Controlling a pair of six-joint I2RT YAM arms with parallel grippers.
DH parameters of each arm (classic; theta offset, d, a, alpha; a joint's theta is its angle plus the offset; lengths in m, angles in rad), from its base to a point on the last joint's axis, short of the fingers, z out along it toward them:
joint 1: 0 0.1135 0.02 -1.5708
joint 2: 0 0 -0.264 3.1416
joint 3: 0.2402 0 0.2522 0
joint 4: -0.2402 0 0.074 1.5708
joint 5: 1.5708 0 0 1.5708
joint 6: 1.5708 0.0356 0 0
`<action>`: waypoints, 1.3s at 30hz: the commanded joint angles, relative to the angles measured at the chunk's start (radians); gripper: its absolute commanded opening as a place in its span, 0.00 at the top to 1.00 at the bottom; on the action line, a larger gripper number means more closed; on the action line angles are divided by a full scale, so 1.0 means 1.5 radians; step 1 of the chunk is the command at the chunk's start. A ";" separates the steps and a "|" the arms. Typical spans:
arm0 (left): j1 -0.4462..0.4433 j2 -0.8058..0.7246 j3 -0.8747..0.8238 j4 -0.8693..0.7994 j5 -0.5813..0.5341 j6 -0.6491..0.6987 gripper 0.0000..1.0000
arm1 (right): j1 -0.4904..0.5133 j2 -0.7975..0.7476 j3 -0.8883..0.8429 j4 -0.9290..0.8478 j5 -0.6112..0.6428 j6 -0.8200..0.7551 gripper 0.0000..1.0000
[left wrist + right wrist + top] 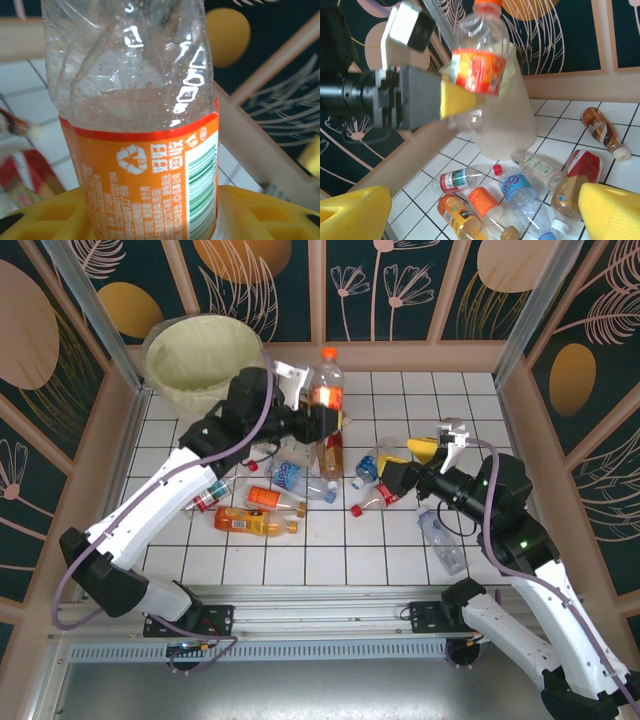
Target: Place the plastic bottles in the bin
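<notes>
My left gripper point(330, 422) is shut on a clear plastic bottle point(328, 390) with an orange cap and an orange label, holding it upright in the air to the right of the bin point(205, 365). In the left wrist view the yellow fingers point(40, 215) clamp the label of this bottle point(145, 150). The bin is a white bucket with a pale bag. My right gripper point(400, 462) stands open over the loose bottles, nothing between its fingers point(355, 210). Below it lie a blue-labelled bottle point(520, 192), an orange-labelled one point(482, 202) and a red-labelled one point(457, 180).
More bottles lie on the white tiles: a full orange one point(255, 523), a clear one point(442, 540) near the right arm, a brown one point(600, 125) by the back wall. Wooden walls fence the table on three sides.
</notes>
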 commanded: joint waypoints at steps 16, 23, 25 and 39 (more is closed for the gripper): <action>0.197 0.176 0.362 -0.270 -0.177 0.162 0.46 | -0.002 0.043 -0.020 0.031 -0.024 -0.003 0.03; 0.286 0.196 0.368 -0.292 -0.168 0.192 0.44 | -0.002 0.064 -0.029 0.046 -0.027 -0.008 0.04; 0.306 0.204 0.370 -0.291 -0.163 0.193 0.44 | -0.002 0.072 -0.031 0.053 -0.028 -0.006 0.04; 0.377 0.316 0.394 -0.299 -0.185 0.176 0.44 | -0.002 0.064 -0.055 0.044 -0.013 -0.004 0.04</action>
